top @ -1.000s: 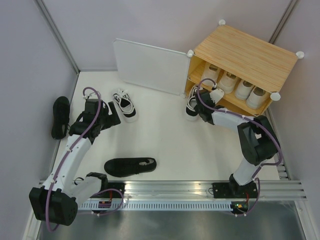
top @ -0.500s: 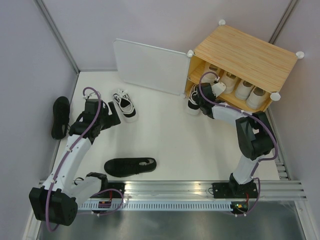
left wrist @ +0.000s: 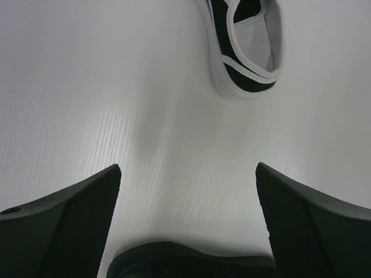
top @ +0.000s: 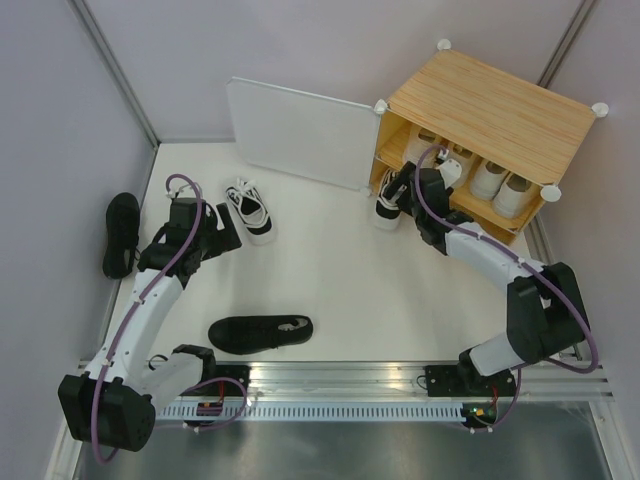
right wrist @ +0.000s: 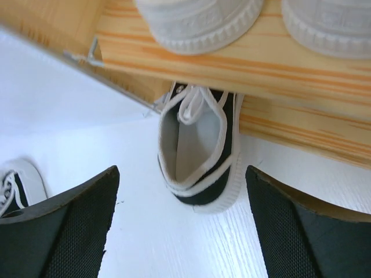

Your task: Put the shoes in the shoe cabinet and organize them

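**Shoes, low lace-up, mixed lot: one half-shelved, three loose**

Nearest my bases: one all-black low lace-up shoe [top: 260, 333], alone on the white table [top: 330, 270]. Further left, by the wall: a second all-black shoe [top: 121, 233].

My left gripper [left wrist: 186, 168]: jaws spread to their widest, holding nothing, hovering over bare table. A black canvas sneaker with white sole and trim [left wrist: 246, 52] lies just ahead of it, not touching.

My right gripper [right wrist: 182, 171]: jaws wide, nothing between them, hanging above the heel of a like black-and-white sneaker [right wrist: 200, 142]. That shoe has its toe tucked beneath the wooden inner shelf [right wrist: 261, 72] and its heel out on the table.

Beyond: a row of white and cream rubber-soled shoes [top: 470, 170] on that shelf, inside the boxy wood-topped shoe cabinet [top: 490, 105]. Its white frosted door panel [top: 300, 130] is swung open to the left.

Step in hand, by my judgement: seating this sneaker in the lower compartment, where it sits only partly in. The next move calls for a straight push on the heel, without catching the shelf edge. Its mate on the left and the two black shoes remain.
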You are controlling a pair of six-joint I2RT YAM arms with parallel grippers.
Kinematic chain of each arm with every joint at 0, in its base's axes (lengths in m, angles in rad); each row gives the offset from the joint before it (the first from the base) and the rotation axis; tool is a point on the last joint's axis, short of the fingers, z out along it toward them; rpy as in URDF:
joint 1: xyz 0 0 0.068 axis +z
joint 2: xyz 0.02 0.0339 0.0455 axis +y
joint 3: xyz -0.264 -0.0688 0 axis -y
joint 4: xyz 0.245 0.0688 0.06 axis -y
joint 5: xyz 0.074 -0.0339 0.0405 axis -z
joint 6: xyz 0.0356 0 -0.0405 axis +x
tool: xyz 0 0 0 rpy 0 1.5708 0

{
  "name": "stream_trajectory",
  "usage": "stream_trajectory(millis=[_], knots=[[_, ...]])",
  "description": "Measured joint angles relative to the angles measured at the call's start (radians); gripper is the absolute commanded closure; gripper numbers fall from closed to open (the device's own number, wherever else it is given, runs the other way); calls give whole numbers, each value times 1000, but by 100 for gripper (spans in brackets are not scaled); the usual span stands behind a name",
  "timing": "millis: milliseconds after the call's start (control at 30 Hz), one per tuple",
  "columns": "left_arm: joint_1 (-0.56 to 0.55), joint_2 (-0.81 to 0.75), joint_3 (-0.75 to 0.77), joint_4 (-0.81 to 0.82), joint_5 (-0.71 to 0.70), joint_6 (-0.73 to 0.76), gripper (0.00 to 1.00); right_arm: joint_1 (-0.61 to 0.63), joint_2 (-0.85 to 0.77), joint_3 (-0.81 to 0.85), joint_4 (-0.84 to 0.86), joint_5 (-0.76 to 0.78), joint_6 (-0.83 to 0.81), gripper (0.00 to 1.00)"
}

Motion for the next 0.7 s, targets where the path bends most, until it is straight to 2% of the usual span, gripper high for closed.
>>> stream_trajectory(millis=[100,300,533,700], knots=[[0,0,0,0,2,0,0,31,-38,-56,26,-17,-69,3],[0,0,0,0,6,0,0,129,-18,-154,79,23,-183,2],[0,0,0,0,7,0,0,171,128,-157,160,87,-234,5],[0,0,0,0,7,0,0,170,223,-129,182,131,-245,13]])
